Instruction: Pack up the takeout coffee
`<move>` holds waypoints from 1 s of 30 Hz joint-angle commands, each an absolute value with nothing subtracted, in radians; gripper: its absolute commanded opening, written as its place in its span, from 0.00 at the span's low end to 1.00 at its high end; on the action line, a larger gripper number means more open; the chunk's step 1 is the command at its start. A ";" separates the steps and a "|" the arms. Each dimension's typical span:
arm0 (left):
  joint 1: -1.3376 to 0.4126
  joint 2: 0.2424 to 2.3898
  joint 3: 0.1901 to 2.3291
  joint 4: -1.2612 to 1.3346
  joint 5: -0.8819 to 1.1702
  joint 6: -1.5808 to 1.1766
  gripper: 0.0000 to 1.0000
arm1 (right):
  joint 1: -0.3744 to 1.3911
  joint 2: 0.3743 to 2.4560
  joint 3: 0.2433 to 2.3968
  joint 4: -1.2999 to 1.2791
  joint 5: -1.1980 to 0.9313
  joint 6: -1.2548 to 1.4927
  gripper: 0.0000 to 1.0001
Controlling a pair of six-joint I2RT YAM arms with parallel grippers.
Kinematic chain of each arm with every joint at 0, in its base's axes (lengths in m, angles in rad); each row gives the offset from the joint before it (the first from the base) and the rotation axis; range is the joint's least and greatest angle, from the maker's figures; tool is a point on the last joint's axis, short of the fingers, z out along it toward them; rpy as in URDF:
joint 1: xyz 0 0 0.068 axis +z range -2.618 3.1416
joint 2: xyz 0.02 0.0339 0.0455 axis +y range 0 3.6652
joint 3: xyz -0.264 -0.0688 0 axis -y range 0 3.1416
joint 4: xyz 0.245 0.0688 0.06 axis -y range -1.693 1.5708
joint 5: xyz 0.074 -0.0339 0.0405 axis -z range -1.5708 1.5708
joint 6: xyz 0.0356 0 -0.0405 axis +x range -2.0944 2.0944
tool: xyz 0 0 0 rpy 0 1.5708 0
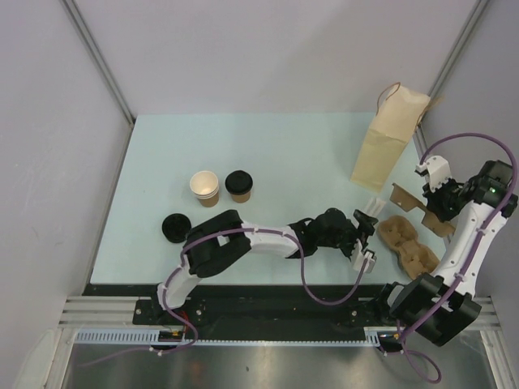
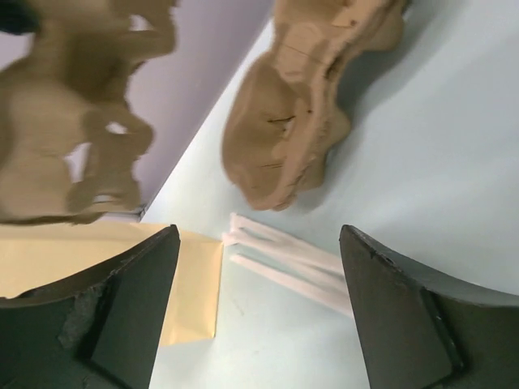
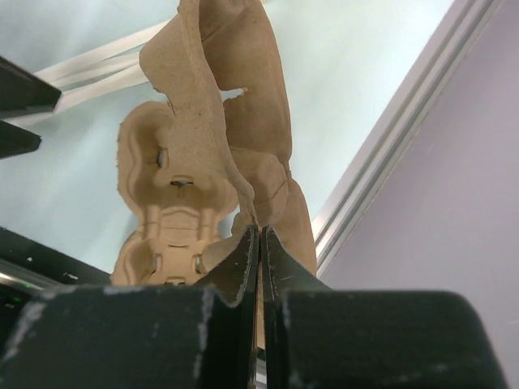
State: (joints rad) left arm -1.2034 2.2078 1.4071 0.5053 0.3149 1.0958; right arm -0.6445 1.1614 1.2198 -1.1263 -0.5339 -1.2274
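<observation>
Top external view, read left to right.

**Task items.** The loose black lid (image 1: 175,227) lies flat on the table (image 1: 284,146) toward the left. Behind it, the open cup (image 1: 204,187) and the lidded cup (image 1: 238,185) stand upright just beside each other. Both cups are well apart from the trays and the bag, and neither is packed yet.

**Left arm.** The left arm (image 1: 243,241) lies low along the front of the table. Its elbow is folded near the base and its wrist reaches right.
- The left gripper (image 1: 367,241) has its jaws spread wide and holds nothing.
- The left wrist view shows white sticks on the table between its fingers (image 2: 122,316).
- The sticks (image 2: 284,263) lie just ahead of them. I cannot tell whether they are straws or stirrers.

**Trays and bag.** The flat tray (image 1: 409,250) rests on the table just right of that gripper. The raised tray (image 1: 409,203) hangs behind it, tilted on edge and clear of the table. The paper bag (image 1: 389,139) is at the far right corner. I cannot tell whether it stands or lies.

**Right arm.** The arm is folded steeply at the right edge, with the wrist bent inward. The right gripper (image 1: 428,209) has its fingers pressed together on the thin rim of the raised tray, and the right wrist view confirms the pinch (image 3: 259,243).

**Judgement.** The step in hand looks like tray preparation, with the two trays parted.
- Lower the raised tray level and pockets up, beside the flat tray rather than on it.
- Release only once it is seated, because a rim pinch lets pulp swing or tear.
- Lift the left gripper before it sweeps left, so that it clears the sticks.
- The open cup needs its lid before loading.
</observation>
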 commanded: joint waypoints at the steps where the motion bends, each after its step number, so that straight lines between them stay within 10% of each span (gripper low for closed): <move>1: -1.184 2.053 1.344 0.459 0.298 1.017 0.86 | -0.615 1.120 1.258 -1.201 -0.571 -1.255 0.00; 18: -0.920 1.236 1.088 -0.182 0.548 0.476 0.90 | -0.076 0.980 1.290 -1.307 -0.551 -0.994 0.00; 30: -0.834 1.072 1.141 -0.410 0.565 0.382 0.90 | 0.561 0.980 1.316 -1.158 -0.335 -0.621 0.00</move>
